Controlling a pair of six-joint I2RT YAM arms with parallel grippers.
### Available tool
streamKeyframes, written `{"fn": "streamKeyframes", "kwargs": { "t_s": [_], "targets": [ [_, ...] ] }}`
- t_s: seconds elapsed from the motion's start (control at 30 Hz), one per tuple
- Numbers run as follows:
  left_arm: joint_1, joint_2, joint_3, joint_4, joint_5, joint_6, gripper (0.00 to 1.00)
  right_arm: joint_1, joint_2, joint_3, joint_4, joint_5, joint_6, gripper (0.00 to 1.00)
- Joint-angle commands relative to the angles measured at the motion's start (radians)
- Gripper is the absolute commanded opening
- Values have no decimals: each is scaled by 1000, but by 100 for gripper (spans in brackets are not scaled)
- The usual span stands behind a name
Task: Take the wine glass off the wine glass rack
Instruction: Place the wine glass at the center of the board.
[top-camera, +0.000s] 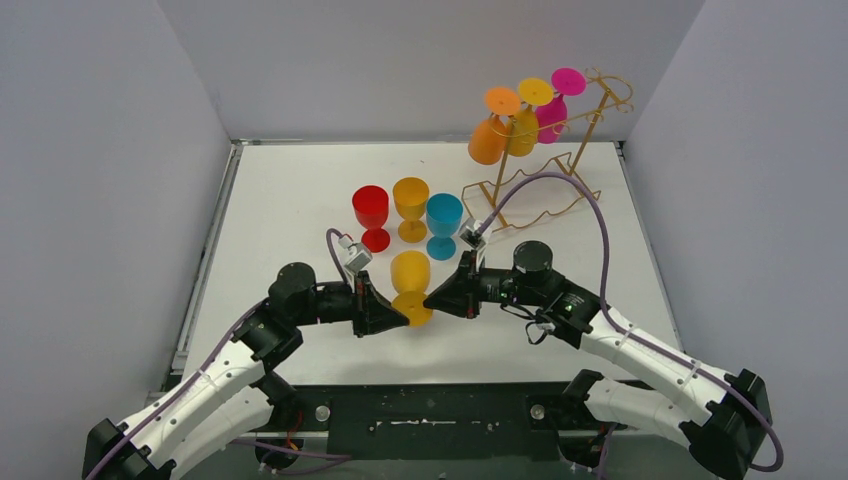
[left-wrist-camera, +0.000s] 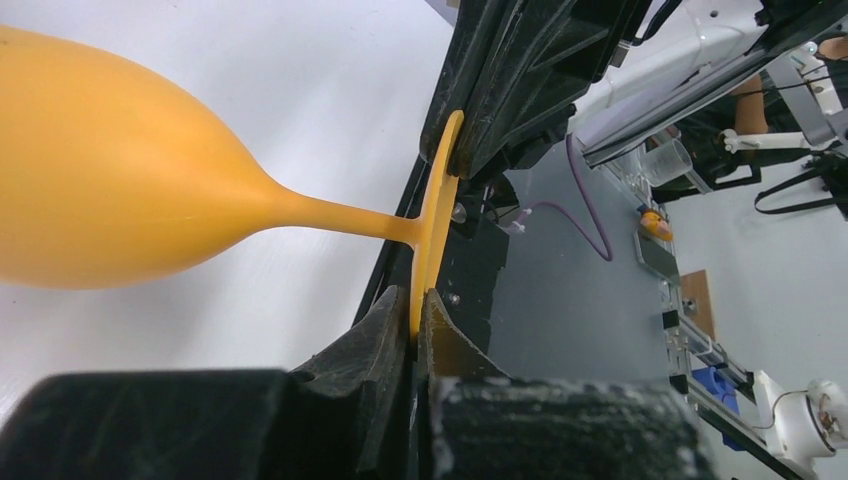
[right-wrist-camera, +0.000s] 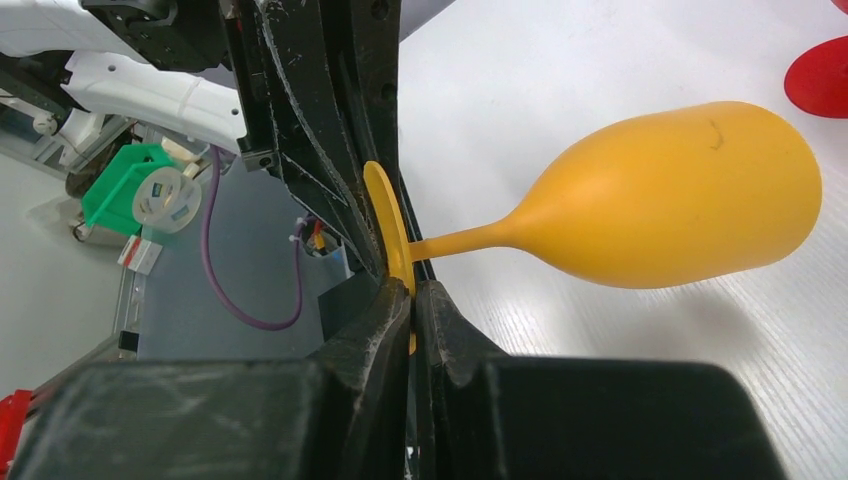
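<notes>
A yellow-orange wine glass (top-camera: 410, 272) is held between both arms above the table's near middle, its stem about upright and its bowl pointing down at the table. My left gripper (top-camera: 400, 314) is shut on the edge of its round foot (left-wrist-camera: 436, 215); the pinch shows in the left wrist view (left-wrist-camera: 417, 305). My right gripper (top-camera: 433, 298) is shut on the opposite edge of the same foot (right-wrist-camera: 384, 212), seen close up (right-wrist-camera: 412, 290). The gold wire wine glass rack (top-camera: 545, 190) stands at the back right. Orange (top-camera: 488, 140), yellow (top-camera: 522, 130) and magenta (top-camera: 552, 115) glasses hang from it upside down.
Red (top-camera: 371, 215), yellow (top-camera: 411, 205) and blue (top-camera: 444, 222) glasses stand upright just behind the held glass. Grey walls close in the white table (top-camera: 280, 200) on three sides. A purple cable (top-camera: 560, 180) loops from the right wrist towards the rack.
</notes>
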Motion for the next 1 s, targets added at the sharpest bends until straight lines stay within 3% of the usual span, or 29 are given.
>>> {"fn": "streamKeyframes", "kwargs": {
  "t_s": [0.0, 0.1, 0.2, 0.23, 0.27, 0.33, 0.43, 0.57, 0.73, 0.8, 0.97],
  "targets": [
    [-6, 4, 15, 135, 62, -6, 0, 10, -19, -5, 67, -17, -7, 0],
    [-6, -18, 28, 58, 73, 83, 0, 8, -24, 25, 9, 29, -22, 12],
    [-6, -73, 17, -16, 64, 195, 0, 3, -42, 111, -126, 130, -46, 40],
    [-6, -94, 10, -26, 55, 221, 0, 3, -52, 134, -161, 158, -50, 60],
    [-6, -112, 0, -29, 47, 244, 0, 3, -66, 150, -183, 179, -50, 71],
    [-6, -141, -16, -46, 26, 293, 0, -1, -94, 174, -218, 222, -61, 79],
    [-6, -158, -5, -124, 43, 385, 0, -10, -114, 231, -276, 357, -54, 88],
    [-6, -165, 23, -222, 94, 500, 0, -93, -48, 323, -416, 478, -61, 91],
    [-6, -203, 12, -258, 129, 667, 0, -277, 15, 303, -337, 154, 5, 92],
    [-6, -233, -4, -271, 220, 792, 0, -306, 24, 296, -275, 59, 31, 93],
    [-5, -282, -12, -280, 197, 887, 0, -324, 71, 322, -155, -187, 79, 93]
  ]
}}
